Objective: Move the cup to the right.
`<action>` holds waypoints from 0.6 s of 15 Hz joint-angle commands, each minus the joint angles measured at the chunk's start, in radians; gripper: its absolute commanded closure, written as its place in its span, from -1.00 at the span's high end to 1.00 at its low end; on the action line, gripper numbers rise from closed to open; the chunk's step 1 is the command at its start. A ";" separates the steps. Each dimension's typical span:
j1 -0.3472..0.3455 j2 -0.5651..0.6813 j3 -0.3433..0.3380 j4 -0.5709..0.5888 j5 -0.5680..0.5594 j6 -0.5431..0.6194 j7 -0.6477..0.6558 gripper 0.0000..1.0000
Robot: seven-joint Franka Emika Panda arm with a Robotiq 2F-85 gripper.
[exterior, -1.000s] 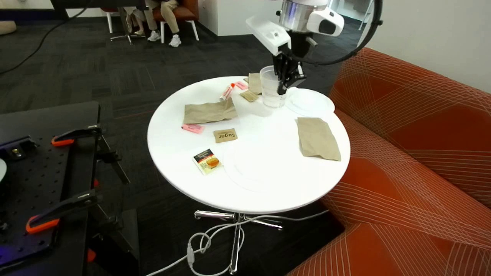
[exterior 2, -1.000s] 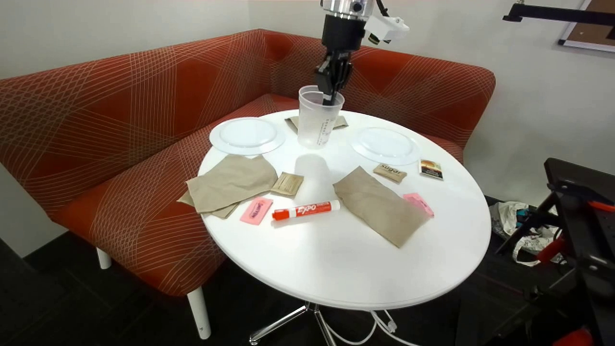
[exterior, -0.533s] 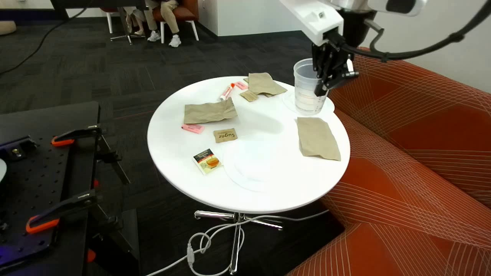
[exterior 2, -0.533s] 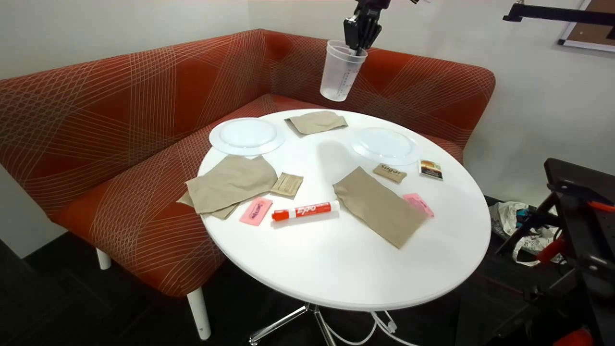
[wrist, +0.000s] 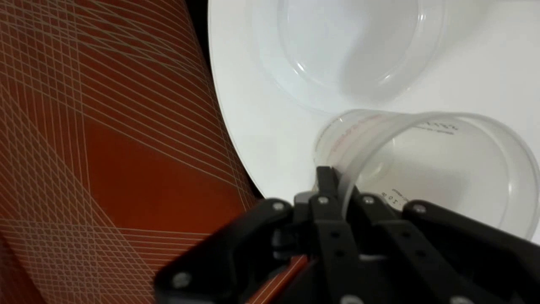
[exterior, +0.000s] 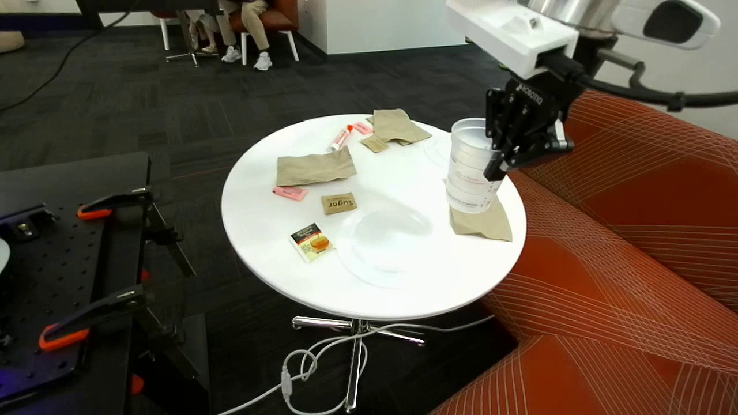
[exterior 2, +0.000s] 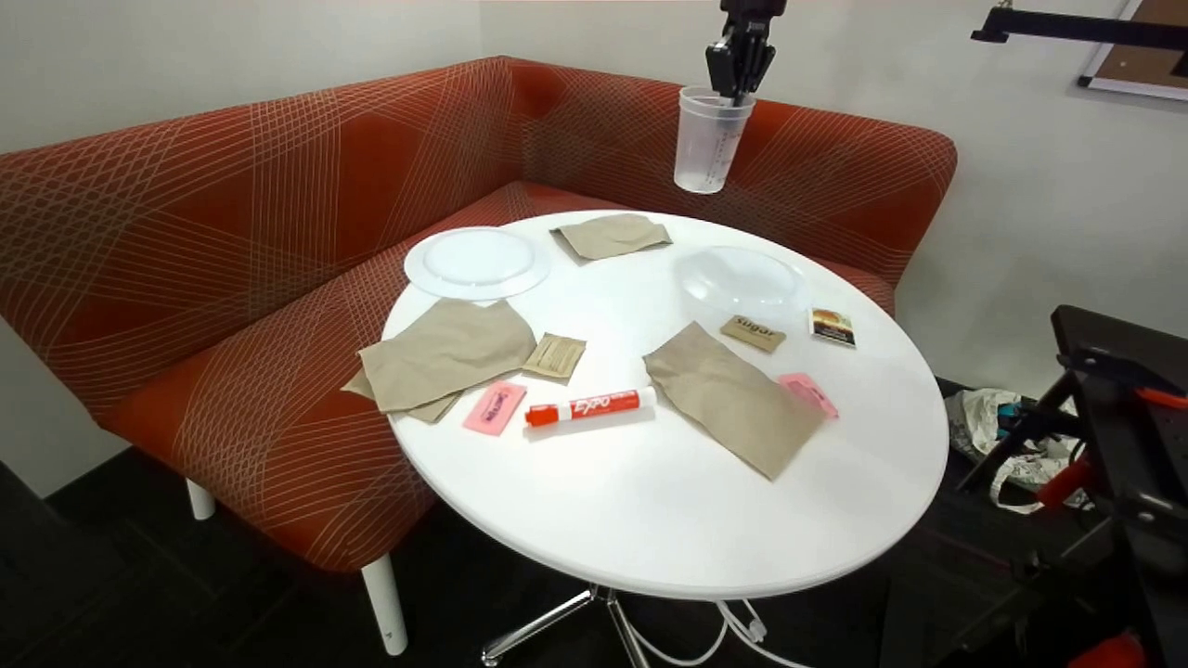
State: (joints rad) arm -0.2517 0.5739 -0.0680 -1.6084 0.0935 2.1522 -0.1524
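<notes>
We find a red patterned bench (exterior 2: 325,269) standing along two sides of a round white table (exterior 2: 650,510). On the table lie a pale plate (exterior 2: 475,264) and, well apart from it, a second plate (exterior 2: 740,278). Tan cloths (exterior 2: 733,399) lie in three places on the table. We observe the gripper (wrist: 341,183) with its fingers drawn nearly together, only the wall of the clear cup (exterior: 470,173) between them, one finger inside the rim and one outside. In an exterior view the clear cup (exterior 2: 707,144) is off the table, slightly tilted, with the bench behind it. In an exterior view it overlaps a tan cloth; we cannot tell whether it is directly above that cloth. Printed marks show on its wall, too small to read. A red-and-white marker (exterior 2: 591,406) lies just beside a pink packet (exterior 2: 495,408). A second pink packet (exterior 2: 809,394) sits at a cloth's edge. A sugar packet (exterior 2: 754,333) and a dark-banded packet (exterior 2: 832,327) lie near the second plate.
</notes>
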 commanded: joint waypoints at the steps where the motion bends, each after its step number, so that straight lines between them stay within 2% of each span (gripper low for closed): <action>1: 0.006 0.043 -0.012 0.044 -0.013 -0.016 -0.001 -0.98; 9: -0.003 0.115 -0.034 0.058 -0.014 0.095 0.022 -0.98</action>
State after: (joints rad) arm -0.2548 0.6567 -0.0901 -1.5821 0.0903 2.2090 -0.1515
